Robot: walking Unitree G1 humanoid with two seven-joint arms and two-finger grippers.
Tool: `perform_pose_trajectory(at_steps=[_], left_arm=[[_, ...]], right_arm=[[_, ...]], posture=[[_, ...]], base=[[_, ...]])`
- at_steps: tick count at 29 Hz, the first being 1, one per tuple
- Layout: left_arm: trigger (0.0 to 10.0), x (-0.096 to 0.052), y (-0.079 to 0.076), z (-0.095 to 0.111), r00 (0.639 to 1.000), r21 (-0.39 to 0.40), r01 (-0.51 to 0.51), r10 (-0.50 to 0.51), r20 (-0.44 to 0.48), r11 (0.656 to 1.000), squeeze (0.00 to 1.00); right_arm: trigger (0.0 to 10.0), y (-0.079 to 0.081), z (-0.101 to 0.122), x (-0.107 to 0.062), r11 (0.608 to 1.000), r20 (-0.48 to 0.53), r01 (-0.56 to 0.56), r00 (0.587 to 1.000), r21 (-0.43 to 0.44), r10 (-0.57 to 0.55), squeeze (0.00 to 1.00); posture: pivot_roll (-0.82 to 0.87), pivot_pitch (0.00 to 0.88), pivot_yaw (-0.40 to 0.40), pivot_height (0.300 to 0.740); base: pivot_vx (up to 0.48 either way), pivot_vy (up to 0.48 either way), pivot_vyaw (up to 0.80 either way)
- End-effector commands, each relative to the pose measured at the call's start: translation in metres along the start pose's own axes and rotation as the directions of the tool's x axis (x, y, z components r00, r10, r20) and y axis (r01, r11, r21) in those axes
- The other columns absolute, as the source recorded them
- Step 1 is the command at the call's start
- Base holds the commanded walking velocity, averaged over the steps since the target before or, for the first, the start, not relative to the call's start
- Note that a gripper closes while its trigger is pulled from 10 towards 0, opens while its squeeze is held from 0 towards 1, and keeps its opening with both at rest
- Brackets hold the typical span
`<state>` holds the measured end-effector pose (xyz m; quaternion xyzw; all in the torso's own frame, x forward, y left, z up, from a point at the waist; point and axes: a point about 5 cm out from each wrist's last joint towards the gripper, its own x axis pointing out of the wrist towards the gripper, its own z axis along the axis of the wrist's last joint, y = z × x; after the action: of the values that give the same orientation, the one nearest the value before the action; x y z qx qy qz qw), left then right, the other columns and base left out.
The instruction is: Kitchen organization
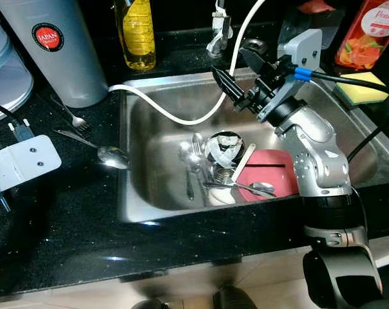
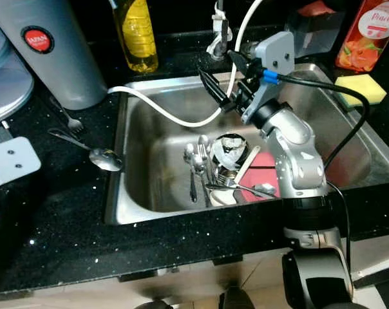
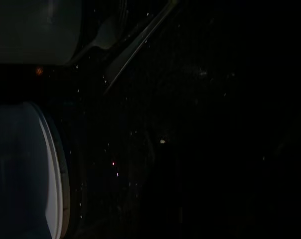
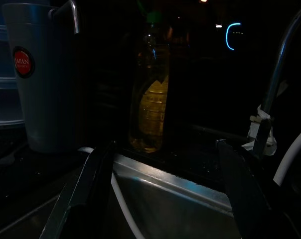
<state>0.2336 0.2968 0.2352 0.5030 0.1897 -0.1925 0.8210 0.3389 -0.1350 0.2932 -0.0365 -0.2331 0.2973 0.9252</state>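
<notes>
Careful: your right gripper [image 1: 241,76] hangs spread, empty, above the steel sink [image 1: 138,154]; wet, slippery metal spoons [image 1: 193,159], grab mid-handle.

black speckled counter [image 1: 66,219] bears spoon [image 1: 111,154], fork [image 1: 75,119], grey jug [image 1: 53,45].

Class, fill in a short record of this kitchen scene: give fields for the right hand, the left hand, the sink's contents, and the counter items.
Right hand: open, raised over the sink, by the white hose
Left hand: moving slowly over the dark counter
Sink contents: spoons, pink board, shiny cup
Counter: spoon, fork, grey jug, yellow bottle, sponge
</notes>
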Motion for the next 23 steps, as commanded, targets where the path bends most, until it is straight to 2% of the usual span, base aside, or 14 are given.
perform_pose_trajectory(at_steps=[1,6,10,11,12,13,14,15,16,17,21,22,23], left_arm=[[0.0,0.007,-0.009,-0.005,1.0,-0.014,0.019,-0.019,-0.003,1.0,0.0],[0.0,0.008,-0.009,-0.003,1.0,-0.017,0.007,-0.007,0.014,1.0,0.0],[0.0,0.01,0.0,0.007,0.994,-0.044,-0.072,0.075,0.079,0.996,0.0],[3.4,0.01,0.011,0.017,0.976,-0.099,-0.159,0.172,0.135,0.982,0.0],[3.4,0.01,0.011,0.017,0.976,-0.099,-0.159,0.172,0.135,0.982,0.0],[9.0,0.01,0.014,0.02,0.97,-0.113,-0.179,0.194,0.145,0.977,0.0],[10.0,0.011,0.018,0.021,0.961,-0.143,-0.208,0.23,0.155,0.968,0.0],[10.0,0.011,0.018,0.021,0.961,-0.143,-0.208,0.23,0.155,0.968,0.0],[10.0,0.012,0.025,0.024,0.931,-0.181,-0.29,0.321,0.173,0.94,0.0],[10.0,0.012,0.025,0.024,0.931,-0.181,-0.29,0.321,0.173,0.94,0.0],[10.0,0.011,0.041,0.033,0.816,-0.275,-0.48,0.539,0.207,0.833,0.0],[10.0,0.011,0.042,0.034,0.796,-0.294,-0.504,0.569,0.207,0.812,0.0],[10.0,0.011,0.042,0.034,0.796,-0.294,-0.504,0.569,0.207,0.812,0.0]], right_arm=[[10.0,0.0,-0.001,0.002,1.0,-0.005,-0.01,1.0,0.0,0.01,0.0],[10.0,-0.001,-0.001,0.002,1.0,-0.006,-0.01,1.0,-0.002,0.01,0.0],[10.0,0.0,-0.001,0.002,1.0,-0.003,-0.014,1.0,-0.002,0.014,0.0],[10.0,0.0,-0.001,0.002,1.0,-0.003,-0.015,1.0,-0.002,0.015,0.0],[10.0,0.0,-0.001,0.002,1.0,-0.003,-0.015,1.0,-0.002,0.015,0.0],[10.0,0.0,-0.001,0.003,1.0,-0.002,-0.015,1.0,-0.001,0.015,0.0],[10.0,0.001,-0.001,0.003,1.0,-0.002,-0.016,1.0,-0.001,0.016,0.0],[10.0,0.001,-0.001,0.003,1.0,-0.002,-0.016,1.0,-0.001,0.016,0.0],[10.0,0.001,-0.001,0.003,1.0,0.0,-0.017,1.0,0.001,0.017,0.0],[10.0,0.001,-0.001,0.003,1.0,0.0,-0.017,1.0,0.001,0.017,0.0],[10.0,0.001,-0.001,0.003,1.0,-0.001,-0.015,1.0,0.003,0.015,0.0],[10.0,0.001,-0.002,0.003,1.0,-0.002,-0.014,1.0,0.003,0.014,0.0],[10.0,0.001,-0.002,0.003,1.0,-0.002,-0.014,1.0,0.003,0.014,0.0]], posture=[[-0.04,0.09,0.037,0.74],[-0.04,0.084,0.036,0.74],[-0.04,0.076,0.036,0.74],[-0.04,0.075,0.034,0.74],[-0.04,0.075,0.034,0.74],[-0.04,0.075,0.034,0.74],[-0.04,0.073,0.035,0.74],[-0.04,0.073,0.035,0.74],[-0.04,0.076,0.036,0.74],[-0.04,0.076,0.036,0.74],[-0.04,0.082,0.036,0.74],[-0.04,0.082,0.036,0.74],[-0.04,0.082,0.036,0.74]], base=[[0.0,0.0,0.0],[0.0,0.0,0.0],[0.0,0.0,0.0],[0.0,0.0,0.0],[0.0,0.0,0.0],[0.0,0.0,0.0],[0.0,0.0,0.0],[0.0,0.0,0.0],[0.0,0.0,0.0],[0.0,0.0,0.0],[0.0,0.0,0.0],[0.0,0.0,0.0],[0.0,0.0,0.0]])
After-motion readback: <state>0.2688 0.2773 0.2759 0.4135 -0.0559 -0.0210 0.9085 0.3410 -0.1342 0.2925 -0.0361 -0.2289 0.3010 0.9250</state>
